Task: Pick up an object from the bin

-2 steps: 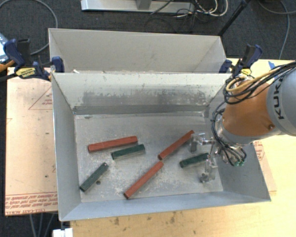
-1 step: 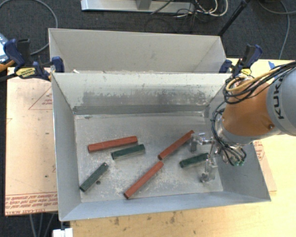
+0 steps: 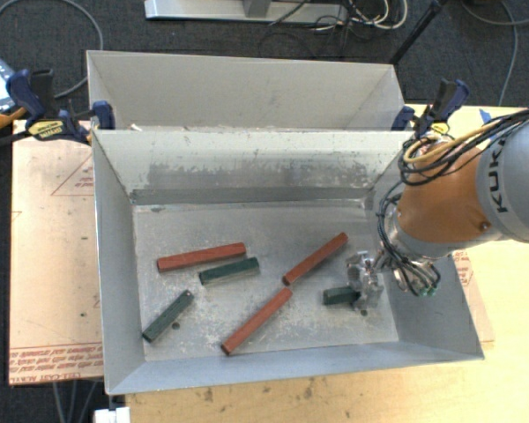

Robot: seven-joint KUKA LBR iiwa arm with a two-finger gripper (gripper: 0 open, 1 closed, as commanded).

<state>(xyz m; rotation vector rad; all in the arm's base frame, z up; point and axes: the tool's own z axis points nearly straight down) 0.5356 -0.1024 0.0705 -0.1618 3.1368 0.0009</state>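
Dark green, a short block (image 3: 338,297) lies in the bin's (image 3: 115,263) near right part, my tool (image 3: 365,289) at its right end. I cannot tell whether the tool is apart or together.

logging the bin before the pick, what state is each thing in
small green block: lying flat, right beside the end effector
end effector: low in the bin, at its right
right red bar: flat, slanted, untouched
middle red bar: flat, slanted, untouched
left red bar: flat, next to the centre green block
centre green block: flat, untouched
corner green block: flat, slanted, alone
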